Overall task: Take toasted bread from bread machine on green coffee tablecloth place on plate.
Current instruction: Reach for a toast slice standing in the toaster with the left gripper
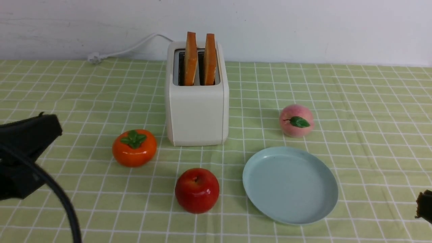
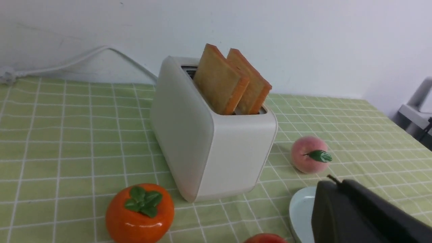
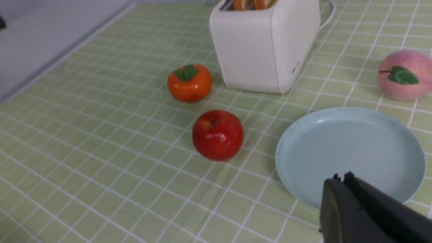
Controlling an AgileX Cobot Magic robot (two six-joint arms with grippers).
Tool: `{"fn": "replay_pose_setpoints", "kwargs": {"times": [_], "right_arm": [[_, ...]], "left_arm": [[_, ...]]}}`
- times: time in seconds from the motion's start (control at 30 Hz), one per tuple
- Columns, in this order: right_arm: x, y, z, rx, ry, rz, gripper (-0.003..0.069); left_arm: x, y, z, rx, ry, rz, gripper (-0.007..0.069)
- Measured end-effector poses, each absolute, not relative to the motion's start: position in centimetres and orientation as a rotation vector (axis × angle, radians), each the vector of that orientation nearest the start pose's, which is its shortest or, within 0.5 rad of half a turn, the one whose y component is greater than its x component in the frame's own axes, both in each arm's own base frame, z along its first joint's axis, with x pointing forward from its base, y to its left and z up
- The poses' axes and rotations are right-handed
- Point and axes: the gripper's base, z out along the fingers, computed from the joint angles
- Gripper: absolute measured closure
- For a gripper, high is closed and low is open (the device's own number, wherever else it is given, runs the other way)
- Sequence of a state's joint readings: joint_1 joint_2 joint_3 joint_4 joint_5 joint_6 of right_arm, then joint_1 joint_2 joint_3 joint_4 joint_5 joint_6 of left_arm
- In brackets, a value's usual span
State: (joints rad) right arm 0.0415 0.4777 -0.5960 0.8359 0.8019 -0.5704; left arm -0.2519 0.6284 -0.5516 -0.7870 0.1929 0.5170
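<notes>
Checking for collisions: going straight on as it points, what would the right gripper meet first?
Probably the plate, lying just beyond the shut jaws of the right gripper; depth is unclear.

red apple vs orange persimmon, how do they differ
The apple is deep red, the persimmon orange. The persimmon has a green leafy cap; the apple only a bare dimple. The apple sits nearer the robot than the persimmon, beside the plate. Both are round and glossy.

Toasted bread (image 1: pixel 190 57) upright, perhaps tilted, in cream bread machine (image 1: pixel 197 114) (pale plate (image 1: pixel 290 185) nearby)
</notes>
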Motion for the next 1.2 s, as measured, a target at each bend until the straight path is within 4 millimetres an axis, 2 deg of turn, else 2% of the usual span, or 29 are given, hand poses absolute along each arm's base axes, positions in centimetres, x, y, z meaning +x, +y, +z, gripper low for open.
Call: {"fn": "replay_pose_setpoints", "kwargs": {"times": [0.13,0.2,0.23,0.3,0.33,0.37,0.43,0.6,0.67,0.8,1.03,1.2], "right_arm": [[8.7,5.5,33.3,-0.409,1.954,0.607,0.0659],[9.5,6.1,33.1,-0.494,1.956,0.585,0.0659],[9.6,6.2,33.0,-0.505,1.958,0.588,0.0659],[10.4,6.7,32.8,-0.542,1.952,0.577,0.0659],[10.4,6.8,32.8,-0.543,1.95,0.577,0.0659],[10.7,6.9,32.9,-0.533,1.941,0.579,0.0659],[10.9,6.9,33.0,-0.52,1.931,0.576,0.0659],[10.9,6.6,33.6,-0.465,1.87,0.566,0.0659],[10.8,6.6,33.7,-0.463,1.862,0.564,0.0659],[10.7,6.5,33.9,-0.458,1.849,0.561,0.0659],[10.7,6.5,33.9,-0.458,1.849,0.561,0.0657],[10.7,6.5,33.9,-0.462,1.848,0.558,0.0657]], "left_arm": [[14.7,-5.5,33.2,0.078,1.734,-0.509,0.0638],[16.5,-7.0,32.7,0.123,1.762,-0.502,0.0638],[16.6,-7.1,32.7,0.125,1.758,-0.499,0.0638],[17.9,-8.8,32.3,0.184,1.771,-0.481,0.0638],[17.9,-8.8,32.4,0.185,1.763,-0.481,0.0638],[19.0,-9.8,32.3,0.182,1.742,-0.457,0.0638],[19.6,-10.2,32.2,0.165,1.727,-0.438,0.0638],[23.5,-12.0,30.7,0.097,1.717,-0.322,0.0634],[24.3,-12.4,30.2,0.098,1.733,-0.308,0.0622],[27.0,-14.2,29.3,0.15,1.749,-0.265,0.0513],[31.0,-16.5,28.3,0.163,1.726,-0.216,0.0253],[33.7,-18.0,27.2,0.151,1.716,-0.194,0.0214]]}}
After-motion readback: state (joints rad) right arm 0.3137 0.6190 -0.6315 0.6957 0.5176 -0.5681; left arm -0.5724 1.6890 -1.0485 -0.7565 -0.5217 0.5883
